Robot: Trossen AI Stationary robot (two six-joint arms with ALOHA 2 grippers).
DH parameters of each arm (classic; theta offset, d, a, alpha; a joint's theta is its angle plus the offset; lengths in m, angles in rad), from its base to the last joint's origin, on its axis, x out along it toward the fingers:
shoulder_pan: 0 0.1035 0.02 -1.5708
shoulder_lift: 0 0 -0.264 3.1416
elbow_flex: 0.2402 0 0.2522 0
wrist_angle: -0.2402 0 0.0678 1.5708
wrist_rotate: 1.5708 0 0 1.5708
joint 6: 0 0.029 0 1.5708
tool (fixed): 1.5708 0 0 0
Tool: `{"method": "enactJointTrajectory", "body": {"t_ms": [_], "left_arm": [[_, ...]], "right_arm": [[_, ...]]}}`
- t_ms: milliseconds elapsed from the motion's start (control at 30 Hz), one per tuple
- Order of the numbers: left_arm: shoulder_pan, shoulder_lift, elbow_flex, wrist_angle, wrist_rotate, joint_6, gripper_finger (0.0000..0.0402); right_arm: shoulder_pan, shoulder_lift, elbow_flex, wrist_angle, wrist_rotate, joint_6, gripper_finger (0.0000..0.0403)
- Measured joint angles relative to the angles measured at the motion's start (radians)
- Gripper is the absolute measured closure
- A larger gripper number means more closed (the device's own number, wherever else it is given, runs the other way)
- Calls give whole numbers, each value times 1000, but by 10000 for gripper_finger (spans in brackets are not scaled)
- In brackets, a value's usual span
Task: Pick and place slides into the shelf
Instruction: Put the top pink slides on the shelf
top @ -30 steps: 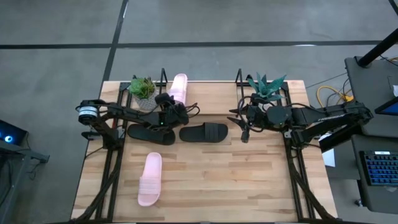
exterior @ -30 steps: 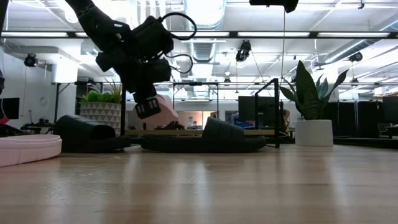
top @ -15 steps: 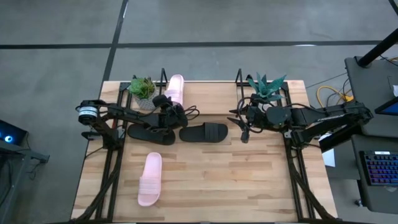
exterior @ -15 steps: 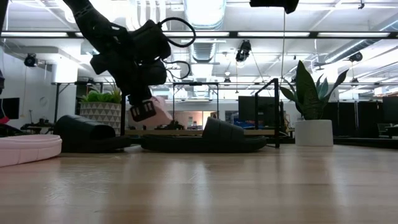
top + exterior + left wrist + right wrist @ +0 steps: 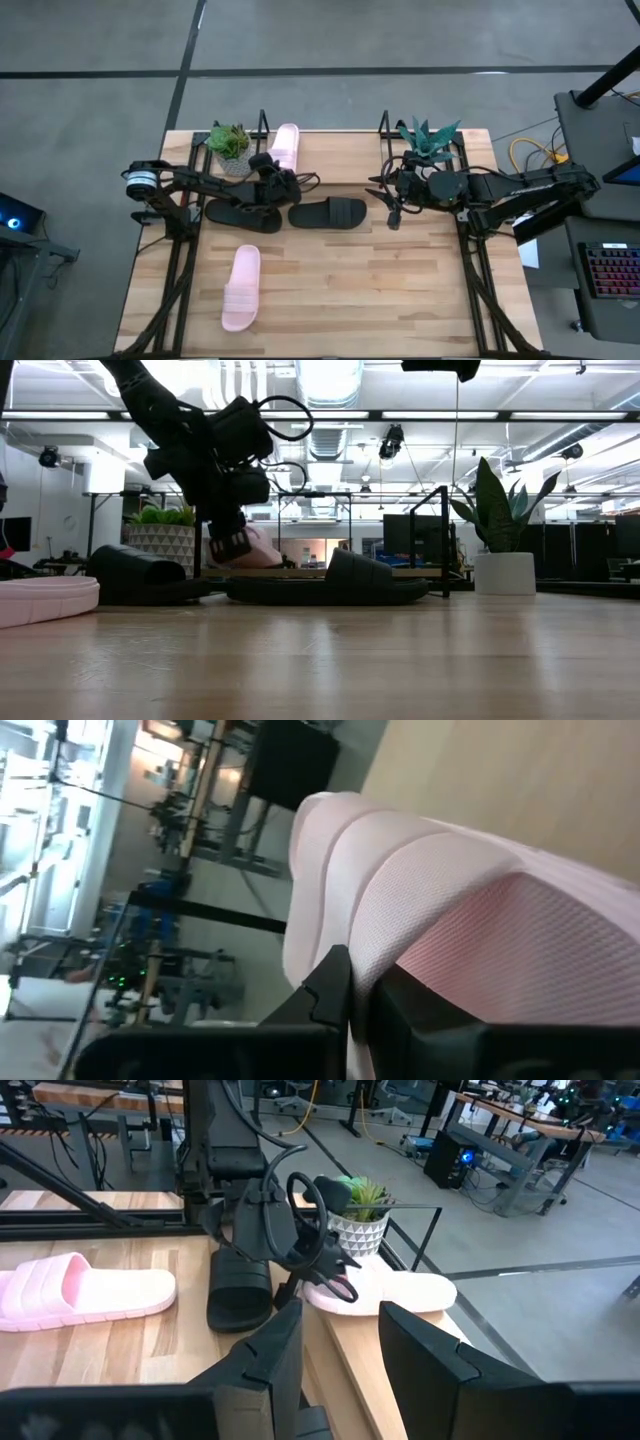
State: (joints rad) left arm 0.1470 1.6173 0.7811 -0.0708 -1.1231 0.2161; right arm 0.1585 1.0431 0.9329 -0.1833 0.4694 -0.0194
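The high view looks straight down over the whole table. The low view sits at tabletop level, facing across the table toward the shelf. The left wrist view presses close against a pink slide; the right wrist view, farther off, shares it.

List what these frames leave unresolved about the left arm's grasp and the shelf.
- Left gripper fingers: high view, hidden under its wrist.
- Pale pink slide sandal: left wrist view, cropped by the frame.
- Black-framed wooden shelf: high view, in plain sight; whether the sandal rests on it is unclear.

One slide lies in the shelf (others before it).
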Motion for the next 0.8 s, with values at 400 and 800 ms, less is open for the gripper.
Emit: {"method": "enactJointTrajectory", "body": {"t_ms": [400,800], "left_arm": [[30,0,6,-28,152,8,283],[32,-9,64,-146,277,2,152]], "right_arm": [[0,0,0,0,0,0,280],[0,0,0,0,0,1,280]]}}
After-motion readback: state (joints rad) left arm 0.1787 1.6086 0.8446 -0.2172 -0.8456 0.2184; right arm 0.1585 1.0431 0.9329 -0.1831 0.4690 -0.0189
